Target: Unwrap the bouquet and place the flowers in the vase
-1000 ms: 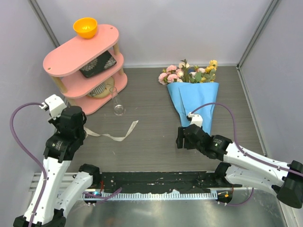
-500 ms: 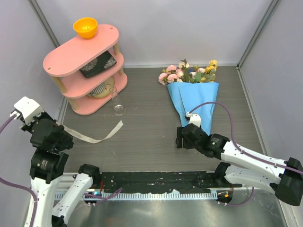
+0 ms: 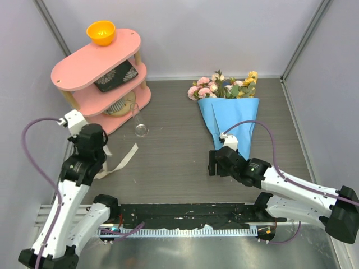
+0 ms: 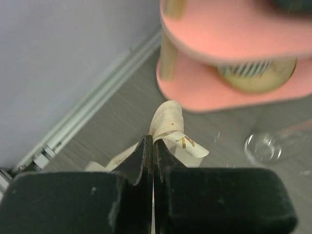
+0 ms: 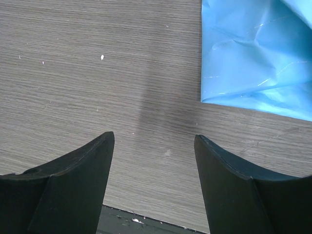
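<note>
far left, the left gripper [image 4: 152,141] is clenched tight on a cream ribbon [image 4: 168,119]. the wrist view shows the strip pinched flat between the black fingers, its loose end curling up just past them. from above, the rest of that ribbon trails over the grey wood-grain desk [image 3: 179,168] toward the middle.

behind it stands a pink three-tier oval shelf [image 3: 95,59], with an orange bowl [image 3: 101,32] on the top tier, a dark patterned pad [image 3: 116,75] on the middle one and a striped round piece [image 3: 116,107] on the lowest. just in front of that lowest tier sits the narrow clear glass vase [image 3: 136,119], with nothing in it.

moving right, the bouquet lies on the desk untied but wrapped. its cone of blue paper [image 3: 230,115] points toward the arms, and the pink, cream and yellow flowers [image 3: 223,86] fan out at the far end near the back wall.

at the cone's narrow tip, the right gripper [image 5: 153,139] hangs released, jaws wide with only bare desk between them. a corner of the blue paper sits just beside it at the upper right of its wrist view, not touching.
</note>
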Available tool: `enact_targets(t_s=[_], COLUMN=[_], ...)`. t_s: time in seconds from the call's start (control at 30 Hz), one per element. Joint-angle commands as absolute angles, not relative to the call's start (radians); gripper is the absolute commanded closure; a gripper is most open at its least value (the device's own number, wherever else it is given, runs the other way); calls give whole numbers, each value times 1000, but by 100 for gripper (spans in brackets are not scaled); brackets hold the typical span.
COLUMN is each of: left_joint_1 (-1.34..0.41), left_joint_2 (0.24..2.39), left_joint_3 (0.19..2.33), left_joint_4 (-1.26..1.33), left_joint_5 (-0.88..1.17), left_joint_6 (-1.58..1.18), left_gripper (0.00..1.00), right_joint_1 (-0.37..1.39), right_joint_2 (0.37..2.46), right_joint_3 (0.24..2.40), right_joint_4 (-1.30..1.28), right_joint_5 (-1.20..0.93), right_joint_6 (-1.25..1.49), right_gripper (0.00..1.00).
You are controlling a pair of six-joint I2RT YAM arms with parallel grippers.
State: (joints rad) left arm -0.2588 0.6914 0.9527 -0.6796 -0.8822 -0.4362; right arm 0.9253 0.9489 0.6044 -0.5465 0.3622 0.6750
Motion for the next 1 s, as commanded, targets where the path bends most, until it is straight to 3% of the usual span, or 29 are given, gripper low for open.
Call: enact_targets(t_s=[0.0,0.03,0.2,0.33,0.43,0.5,0.6,0.7,0.77,0.87,0.97], left_joint_1=[-253,-253,-253,-253,-253,-253,-253,-253,-255,-253,-255], left_joint_2=[693,687,615,577,545,526,486,462,480,569,676], left_joint_3=[874,861,862,870,876,859,822,792,758,768,802], left_joint_4=[-738,-744,-770,-790,-782,-723,-599,-447,-355,-267,-259], left_joint_5=[-765,-773,-894,-925,-910,-870,-633,-213,96,355,489], left_joint_6=[-684,-692,-696,-687,-663,-625,-534,-445,-434,-449,-442], left_gripper=[98,91,80,18,0,0,0,0,3,7,11], right_joint_1=[920,920,920,920,916,890,786,611,568,557,557], right_joint_2=[917,914,914,946,980,994,1055,1152,1231,1357,1484], right_joint_3=[647,646,646,666,710,741,788,821,863,951,1029], right_joint_4=[-543,-551,-546,-532,-560,-587,-595,-594,-613,-678,-732], right_joint_5=[388,390,382,374,406,422,385,316,372,521,653], right_joint_6=[678,680,687,683,660,649,626,601,591,560,532], right_gripper=[27,27,27,27,27,27,27,29,29,28,28])
